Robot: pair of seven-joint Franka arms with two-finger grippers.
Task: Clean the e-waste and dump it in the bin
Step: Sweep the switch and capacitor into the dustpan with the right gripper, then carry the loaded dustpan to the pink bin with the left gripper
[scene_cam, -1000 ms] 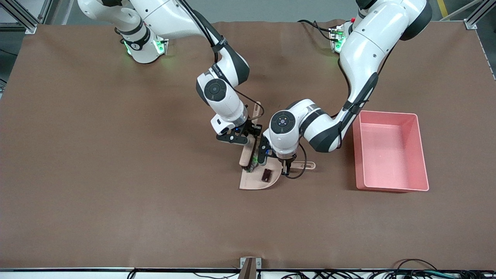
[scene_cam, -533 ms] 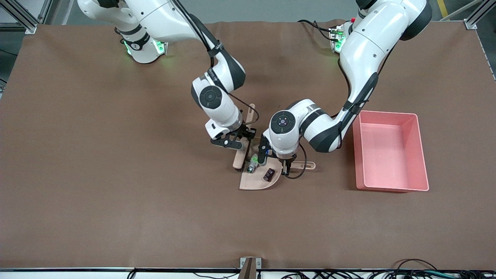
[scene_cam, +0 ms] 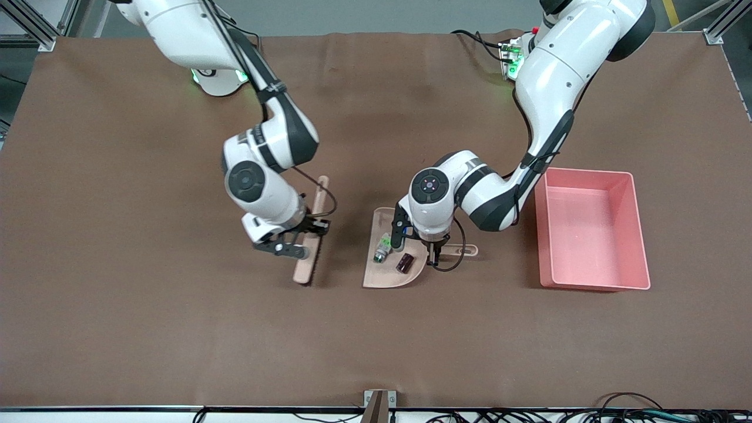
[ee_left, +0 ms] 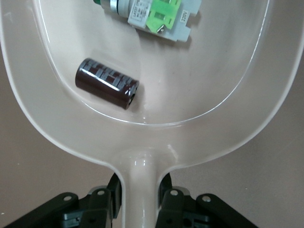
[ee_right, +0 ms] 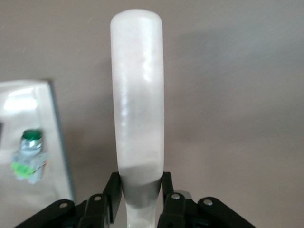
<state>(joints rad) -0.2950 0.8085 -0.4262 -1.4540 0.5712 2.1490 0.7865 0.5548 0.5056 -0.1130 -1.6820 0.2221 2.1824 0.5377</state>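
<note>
You had both e-waste parts [scene_cam: 392,254] swept into the dustpan [scene_cam: 385,276], left end effector [scene_cam: 433,258] pinching its handle, right end effector [scene_cam: 305,232] clamping the brush [scene_cam: 310,247] over the worktop [scene_cam: 147,329]; dumping into the bin [scene_cam: 593,282] remained.

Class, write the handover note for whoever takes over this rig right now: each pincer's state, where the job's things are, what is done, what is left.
Left pincer: shut on the dustpan handle, pan flat on the table.
Right pincer: shut on the brush, which is raised above the table beside the pan, toward the right arm's end.
Both e-waste parts lie in the pan: white-green part, dark block.
Done: sweeping.
Left: lift the pan and tip it into the pink bin, which looks empty.
</note>
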